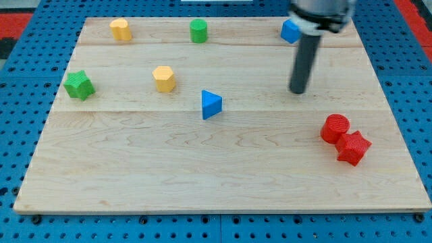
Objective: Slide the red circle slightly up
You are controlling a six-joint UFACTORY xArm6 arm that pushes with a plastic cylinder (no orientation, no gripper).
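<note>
The red circle (334, 128) lies on the wooden board (223, 182) at the view's right, touching a red star-shaped block (354, 148) just below and right of it. My tip (298, 90) stands above and to the left of the red circle, apart from it by a clear gap. It touches no block.
A blue triangle (210, 104) lies mid-board. A yellow hexagon (163, 79) and a green star (79, 85) lie to the left. Along the top edge are a yellow block (121, 30), a green cylinder (198, 31) and a blue block (290, 31) partly behind the arm.
</note>
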